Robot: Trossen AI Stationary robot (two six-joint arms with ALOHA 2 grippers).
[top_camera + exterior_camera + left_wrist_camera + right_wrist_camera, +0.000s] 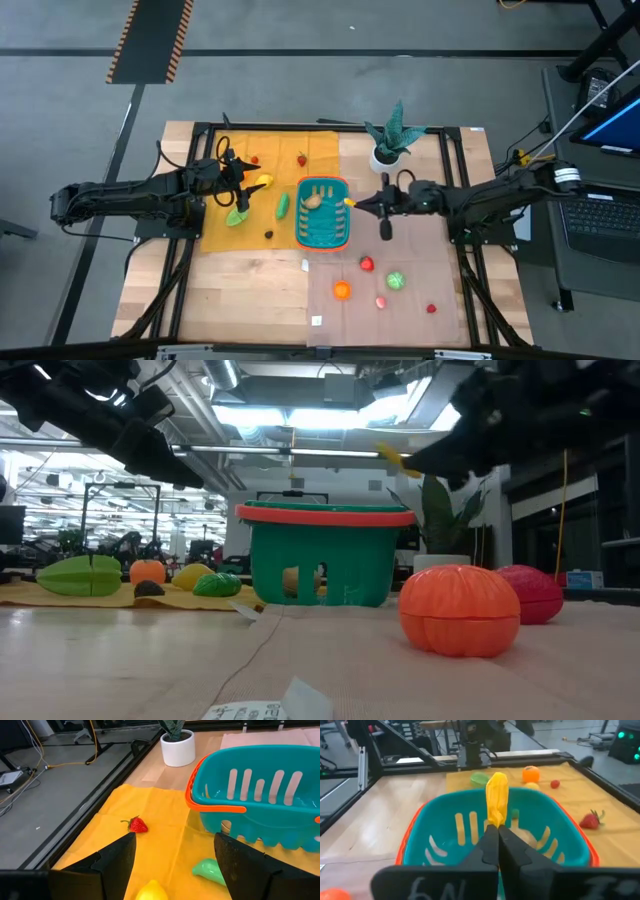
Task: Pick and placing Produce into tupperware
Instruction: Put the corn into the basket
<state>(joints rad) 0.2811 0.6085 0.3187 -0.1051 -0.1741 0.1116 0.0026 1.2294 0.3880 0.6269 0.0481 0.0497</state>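
Note:
The teal basket (322, 226) with an orange rim stands mid-table, and a tan piece of produce (313, 200) lies inside it. My right gripper (497, 827) is level at the basket's right rim and shut on a yellow piece of produce (497, 797). My left gripper (175, 865) hangs open over the yellow cloth (225, 235), left of the basket, with nothing between its fingers. Below it lie a yellow fruit (152, 891), a strawberry (138, 825) and a pale green piece (210, 870). My right gripper pinches the near end (494, 821) of the yellow piece between its two fingertips. The fingers come level from the table's right side. The piece sticks out past the fingertips, lifted clear above the basket's right rim (347, 205).
Loose produce lies on the near right of the table: a red piece (367, 263), a green one (396, 281), an orange (342, 290) and two small red ones. A potted plant (390, 140) stands behind the basket. On the cloth are a green cucumber (283, 205) and a flat green piece (238, 215).

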